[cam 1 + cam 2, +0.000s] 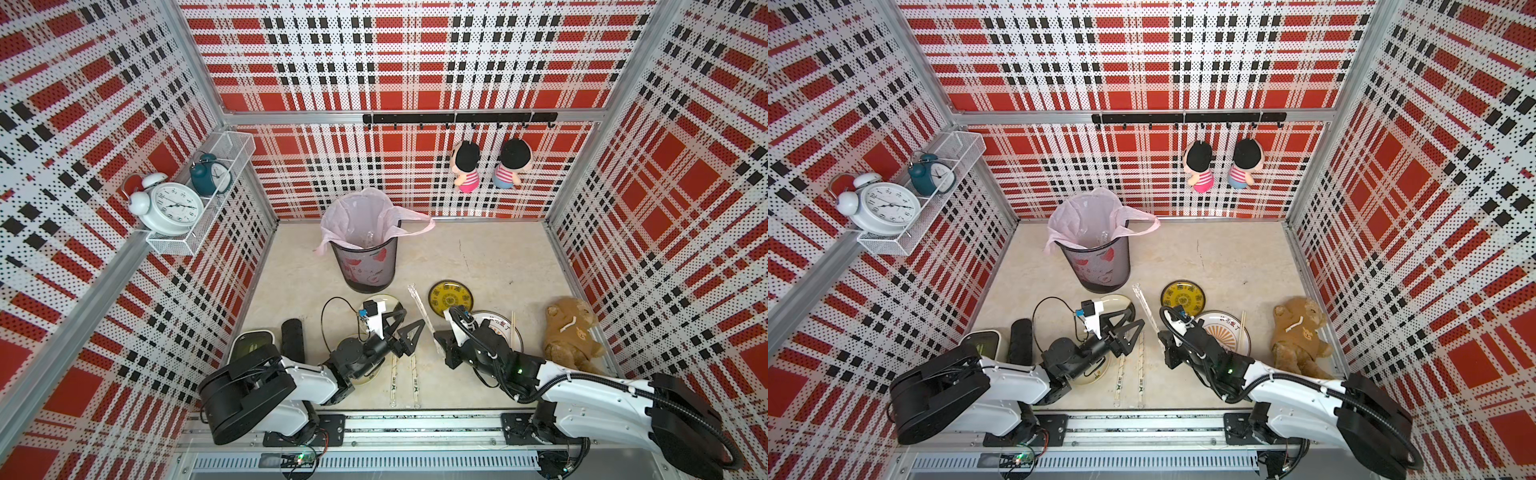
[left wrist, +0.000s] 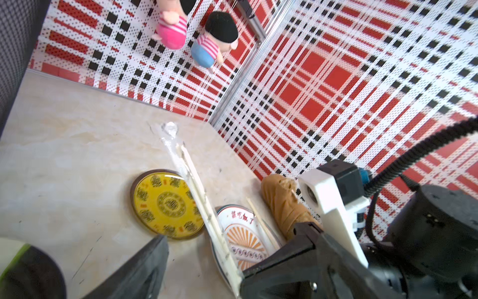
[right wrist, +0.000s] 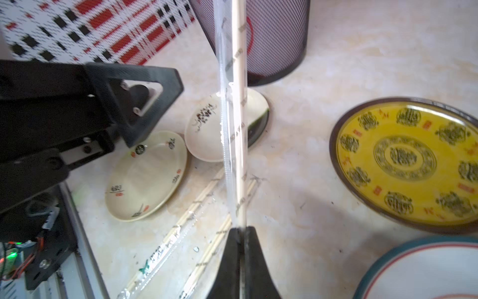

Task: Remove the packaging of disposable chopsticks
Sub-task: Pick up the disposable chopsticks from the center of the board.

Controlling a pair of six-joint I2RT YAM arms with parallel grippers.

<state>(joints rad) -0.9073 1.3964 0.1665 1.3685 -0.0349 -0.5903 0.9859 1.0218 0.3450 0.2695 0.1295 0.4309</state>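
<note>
While we see right pincer pinched shut on a sleeved chopstick pair, up off the counter, left pincer gapes wide beside it, empty; 2 more wrapped prs lie at near edge.

Enclosure of perforated panel walls printed in red, white and black plaid, joined by silver aluminium frame bars; pale beige marble-patterned floor, evenly lit; white wire-mesh shelf mounted on the side wall; black metal hook rail fixed across the back wall
</note>
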